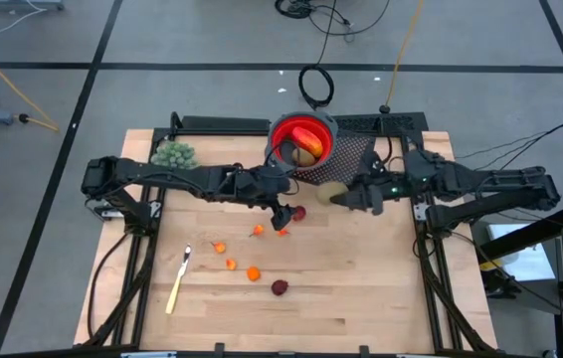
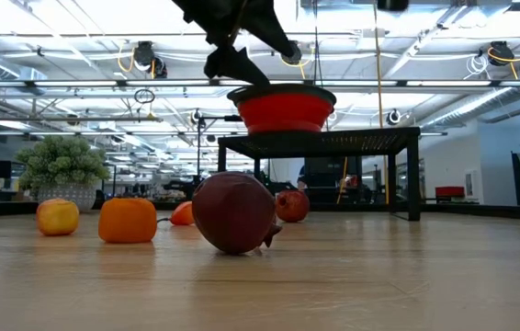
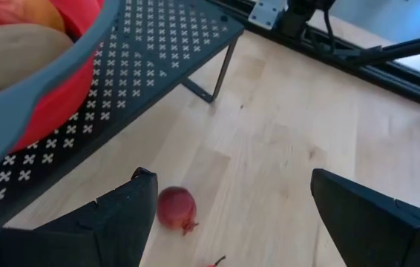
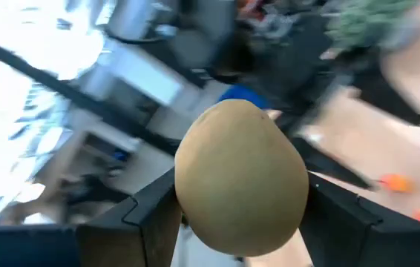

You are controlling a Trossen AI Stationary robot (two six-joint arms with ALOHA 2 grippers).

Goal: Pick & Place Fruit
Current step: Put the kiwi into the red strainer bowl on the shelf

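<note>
We read no labels anywhere. Our right tool [image 4: 241, 222] grips a brownish-green oval [image 4: 241, 182] at the bowl's [image 1: 280, 133] five o'clock. Our left tool [image 3: 228, 215] gapes wide above a dark red ball [image 3: 176, 208] at desk [image 1: 361, 288] centre.

The high view looks straight down on the whole pale wooden desk [image 1: 361, 288]. The low view sits at desk height, facing level toward the red plastic bowl [image 2: 281, 108] at twelve o'clock. Each wrist view looks closely past its own tool; high, low and left wrist views share that bowl.
</note>
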